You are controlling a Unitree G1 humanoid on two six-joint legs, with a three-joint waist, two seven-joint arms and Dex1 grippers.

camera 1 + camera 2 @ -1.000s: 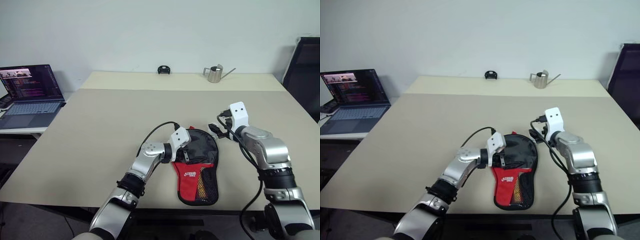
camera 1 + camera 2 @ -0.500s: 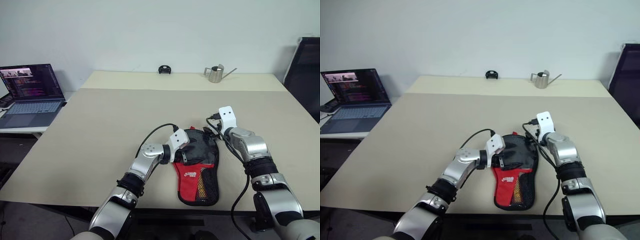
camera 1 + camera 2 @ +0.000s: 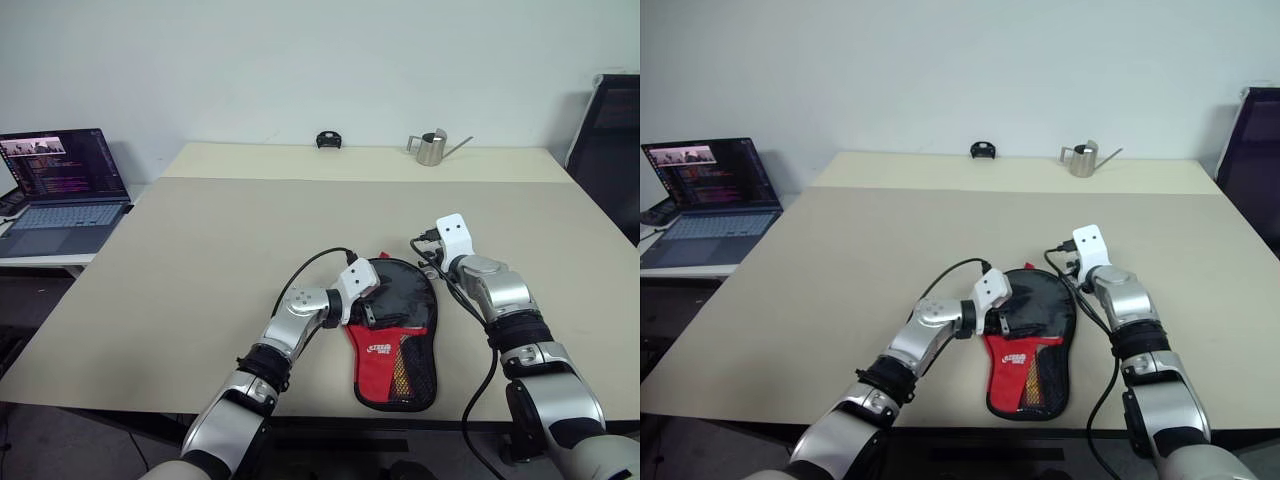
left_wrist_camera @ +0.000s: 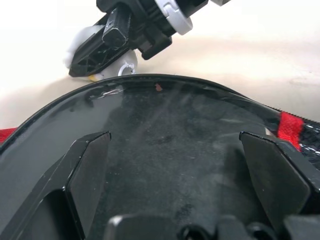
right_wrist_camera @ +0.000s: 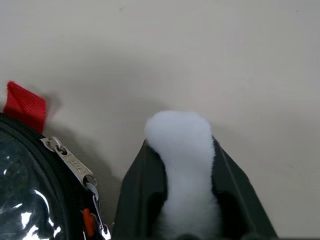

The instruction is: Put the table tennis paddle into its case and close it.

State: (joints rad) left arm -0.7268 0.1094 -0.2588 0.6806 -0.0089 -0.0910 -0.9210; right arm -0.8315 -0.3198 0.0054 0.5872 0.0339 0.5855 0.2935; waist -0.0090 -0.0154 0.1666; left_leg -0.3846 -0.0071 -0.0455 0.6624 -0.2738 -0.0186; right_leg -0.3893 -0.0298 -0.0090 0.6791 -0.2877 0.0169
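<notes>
fingers (image 4: 85,170) of the left gripper (image 3: 368,305) are spread wide and press flat on the round black head of the case (image 3: 398,335), a paddle-shaped soft zip pouch of black fabric with a red lower part, a mesh pocket and a white logo; nothing sits between them. the case lies flat near the front edge of the smooth beige table (image 3: 220,250), long axis running away from the robot, round black end far, narrow red end near. its black top panel looks glossy, a zip runs round the rim, and a small red fabric tab (image 5: 24,105) sticks out at the far end. whether the paddle is inside cannot be told.

right gripper (image 5: 182,165), at the far right rim of the case, has its black fingers drawn in on a fluffy white charm (image 5: 181,160), which fills the gap between them. a metal zip pull (image 5: 70,162) lies just beside it on the case's edge.

at the table's far side stand a small black round object (image 3: 328,139) and a steel watering can (image 3: 433,147); an open laptop (image 3: 62,185) sits on a side desk to the left.
</notes>
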